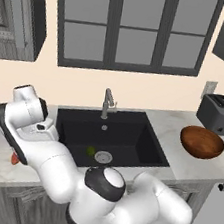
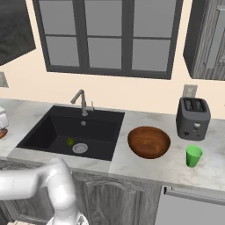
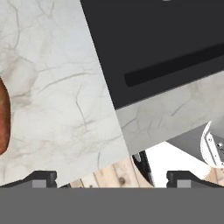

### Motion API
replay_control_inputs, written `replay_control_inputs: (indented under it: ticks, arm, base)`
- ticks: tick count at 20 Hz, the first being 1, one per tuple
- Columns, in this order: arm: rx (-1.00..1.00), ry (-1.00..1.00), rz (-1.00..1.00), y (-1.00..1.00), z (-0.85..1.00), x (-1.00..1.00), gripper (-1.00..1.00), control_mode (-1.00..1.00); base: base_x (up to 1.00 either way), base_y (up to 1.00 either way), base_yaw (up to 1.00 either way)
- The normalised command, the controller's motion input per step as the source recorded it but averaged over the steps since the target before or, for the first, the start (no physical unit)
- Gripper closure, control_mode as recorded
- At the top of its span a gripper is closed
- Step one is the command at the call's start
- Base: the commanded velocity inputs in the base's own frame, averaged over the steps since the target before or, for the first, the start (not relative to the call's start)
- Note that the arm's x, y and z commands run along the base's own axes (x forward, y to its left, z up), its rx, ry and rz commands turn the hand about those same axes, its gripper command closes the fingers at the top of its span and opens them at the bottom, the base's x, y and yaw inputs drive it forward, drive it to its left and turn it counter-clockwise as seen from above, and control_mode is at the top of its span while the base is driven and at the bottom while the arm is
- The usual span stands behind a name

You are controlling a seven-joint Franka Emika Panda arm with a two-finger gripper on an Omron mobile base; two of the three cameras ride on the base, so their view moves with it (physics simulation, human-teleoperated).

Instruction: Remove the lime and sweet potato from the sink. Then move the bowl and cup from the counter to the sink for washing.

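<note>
The orange-red sweet potato (image 3: 3, 118) lies on the marbled counter (image 3: 57, 87) left of the black sink (image 3: 166, 43); a bit of it peeks out beside my arm (image 1: 14, 158). My gripper (image 3: 113, 178) hovers above this counter, open and empty, to the tuber's right near the sink's corner. The yellow-green lime (image 1: 91, 151) (image 2: 70, 141) rests on the sink floor (image 1: 130, 137) next to the silver drain. On the right counter are the brown wooden bowl (image 1: 202, 142) (image 2: 149, 141) and, further right, the green cup (image 2: 193, 155), upright.
A grey faucet (image 1: 106, 103) (image 2: 81, 101) rises behind the basin. A dark toaster (image 1: 218, 114) (image 2: 193, 117) stands against the wall behind the bowl and cup. The counter's front edge (image 3: 109, 166) runs just under my fingertips, with wooden floor below.
</note>
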Motion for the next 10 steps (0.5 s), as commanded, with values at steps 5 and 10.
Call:
replay_control_inputs:
  ticks: [5, 10]
  arm:
    - [-0.05, -0.01, 0.00, -0.49, 0.15, -0.20, -1.00, -1.00]
    - [-0.03, 0.00, 0.01, -0.50, 0.15, -0.16, -1.00, -1.00]
  base:
    - [0.00, 0.00, 0.00]
    - [0.00, 0.00, 0.00]
